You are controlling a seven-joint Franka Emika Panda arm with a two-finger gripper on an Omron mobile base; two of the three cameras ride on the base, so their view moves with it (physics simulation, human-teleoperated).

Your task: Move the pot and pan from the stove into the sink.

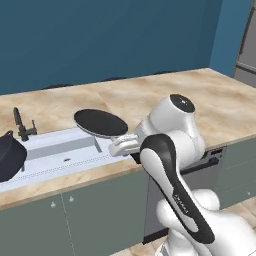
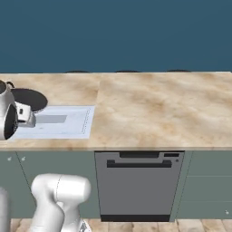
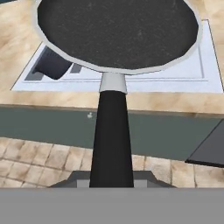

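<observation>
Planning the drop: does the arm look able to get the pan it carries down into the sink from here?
Probably yes. The pincer is shut on the pan's handle, and the pan hangs above the sink. The pot sits at its far end, leaving room.

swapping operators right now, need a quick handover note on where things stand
Gripper: shut on the pan's handle, pan held above the sink, near its right end.
Pot: already in the sink, at its left end by the faucet.
Done: pot moved, pan lifted and brought over to the sink.
Left: lower the pan into the basin, probably beside the pot, and let go.
</observation>
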